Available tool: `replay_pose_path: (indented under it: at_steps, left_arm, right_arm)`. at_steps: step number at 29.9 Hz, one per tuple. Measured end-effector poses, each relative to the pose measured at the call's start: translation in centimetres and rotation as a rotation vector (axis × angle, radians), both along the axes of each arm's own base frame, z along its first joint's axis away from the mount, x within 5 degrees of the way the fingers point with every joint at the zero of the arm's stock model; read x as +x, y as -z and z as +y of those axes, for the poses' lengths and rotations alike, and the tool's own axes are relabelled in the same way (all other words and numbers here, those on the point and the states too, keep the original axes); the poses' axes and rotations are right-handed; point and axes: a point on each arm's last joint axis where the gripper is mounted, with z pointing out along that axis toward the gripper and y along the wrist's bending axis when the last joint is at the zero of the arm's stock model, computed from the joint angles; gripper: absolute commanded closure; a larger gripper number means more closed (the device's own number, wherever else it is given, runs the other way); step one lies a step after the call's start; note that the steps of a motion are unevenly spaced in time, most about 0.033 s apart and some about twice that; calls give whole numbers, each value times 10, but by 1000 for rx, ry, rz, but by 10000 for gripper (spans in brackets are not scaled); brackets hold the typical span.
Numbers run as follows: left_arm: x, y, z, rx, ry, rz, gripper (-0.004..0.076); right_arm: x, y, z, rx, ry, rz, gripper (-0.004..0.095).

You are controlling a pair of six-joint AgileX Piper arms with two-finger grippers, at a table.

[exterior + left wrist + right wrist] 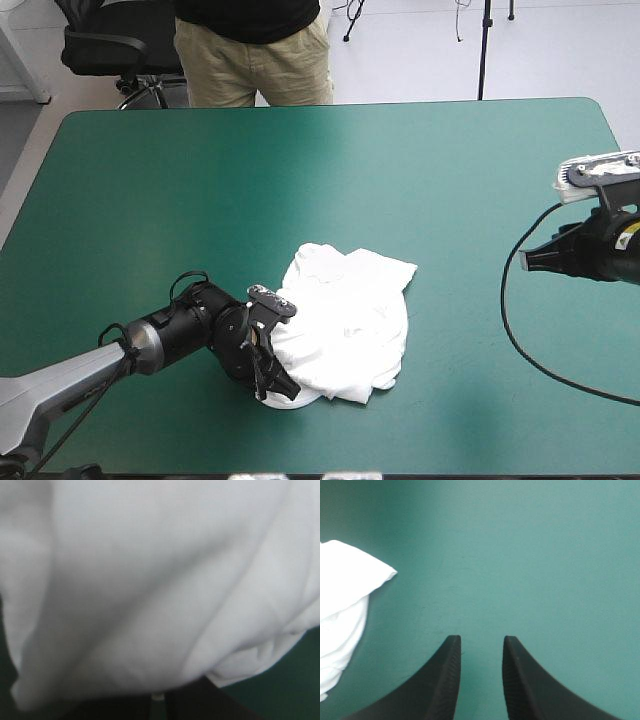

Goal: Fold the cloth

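Roughly midway across the table's near half lies the T-shirt (350,320), a soft white heap of rounded outline, layered in loose folds, with one squarer corner reaching toward the far right. Smooth and matte, the teal-green cover (300,180) stretches flat around it. The left gripper (275,385) sits low at the heap's near-left rim, touching the cloth. In its wrist view the T-shirt (160,580) is a pale field with long shallow creases, draped over the left gripper (159,700), whose black fingers stand nearly together, pinching the fabric. Well apart, near the table's right edge, the right gripper (528,259) hangs above bare cover. In its own view the right gripper (481,640) shows straight, smooth tapering fingers (442,680) with a narrow gap, holding nothing, and a folded white corner of the T-shirt (340,605) lies off to one side.
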Motion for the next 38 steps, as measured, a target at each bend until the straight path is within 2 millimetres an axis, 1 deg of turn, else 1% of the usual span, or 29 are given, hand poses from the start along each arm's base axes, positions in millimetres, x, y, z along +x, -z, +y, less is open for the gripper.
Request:
replay_pose_path:
  at_steps: [3, 6, 9, 13, 15, 17, 22, 27, 30, 33, 38]
  left_arm:
    - [0, 0, -1, -4, 3, 0, 741]
    - [0, 0, -1, -4, 4, 1, 741]
    - [0, 0, -1, -4, 4, 2, 741]
    - [0, 0, -1, -6, 3, 3, 741]
    - [0, 0, -1, -6, 2, 6, 741]
    - [0, 0, -1, -6, 2, 6, 741]
    - [0, 0, -1, -6, 2, 6, 741]
    - [0, 0, -1, -6, 1, 6, 741]
    - [0, 0, -1, -6, 1, 6, 741]
    - [0, 0, -1, -6, 1, 6, 741]
    - [0, 0, -1, -6, 1, 6, 741]
  right_arm:
    - [8, 5, 11, 59, -64, 36, 636]
    - [29, 19, 25, 75, -123, 115, 629]
    - [51, 38, 44, 40, -202, 201, 583]
    - [72, 64, 72, -29, -303, 300, 418]
    - [82, 77, 84, -39, -326, 331, 362]
    - [92, 87, 93, -24, -326, 344, 365]
    - [119, 114, 106, 12, -290, 360, 378]
    - [141, 148, 119, 15, -305, 422, 378]
    - [151, 168, 126, 15, -310, 456, 378]
    - [160, 183, 129, 12, -306, 468, 399]
    - [170, 200, 134, 11, -303, 463, 427]
